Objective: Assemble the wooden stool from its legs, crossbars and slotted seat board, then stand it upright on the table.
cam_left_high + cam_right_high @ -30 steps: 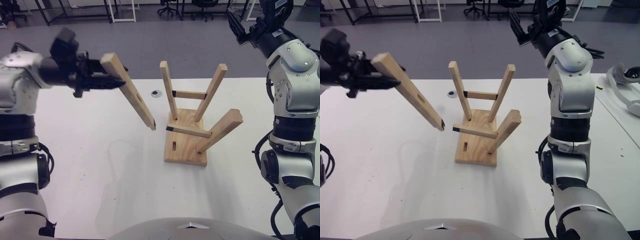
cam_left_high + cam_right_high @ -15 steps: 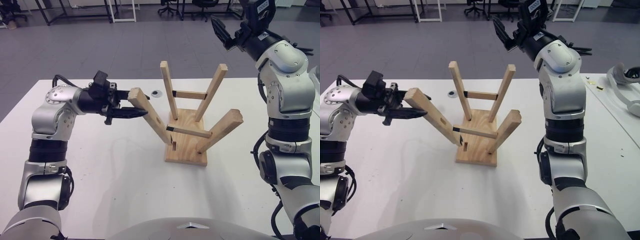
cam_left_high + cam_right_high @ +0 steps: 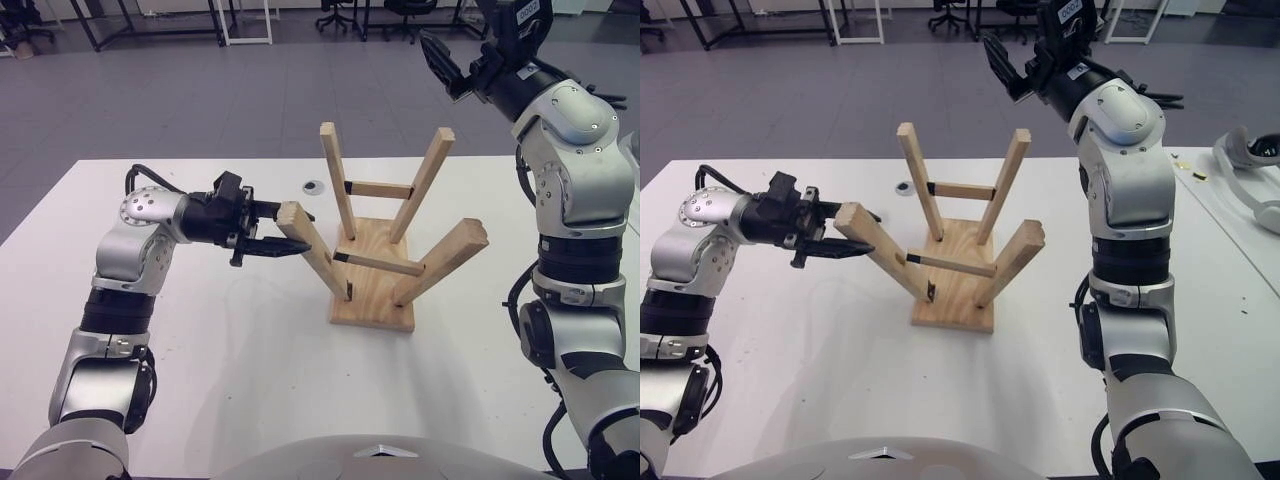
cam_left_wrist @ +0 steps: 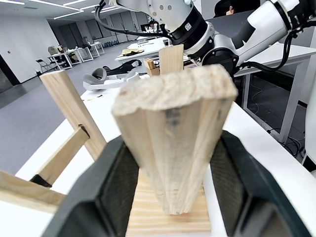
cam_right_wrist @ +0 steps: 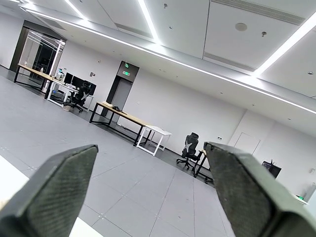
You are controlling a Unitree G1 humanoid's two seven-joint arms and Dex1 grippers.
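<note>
The stool lies upside down on the white table [image 3: 200, 380]. Its slotted seat board [image 3: 375, 298] is flat, with three legs [image 3: 337, 180] standing up from it and two crossbars [image 3: 380, 264] between them. My left gripper [image 3: 285, 233] is shut on the upper end of the fourth leg [image 3: 318, 258], which slants down to the seat's near left corner by the front crossbar's end. In the left wrist view the leg's end grain [image 4: 173, 143] sits between the fingers [image 4: 113, 190]. My right gripper [image 3: 455, 62] is open, high above the table's far side.
A small round white part with a dark centre [image 3: 313, 187] lies on the table behind the stool. A white headset-like object [image 3: 1252, 160] rests on a neighbouring table to the right. Bare tabletop stretches in front and to the left of the stool.
My left arm has swung the leg down and to the right, from mid-air to the seat board's corner. My right gripper shifted slightly left early on, then held still.
</note>
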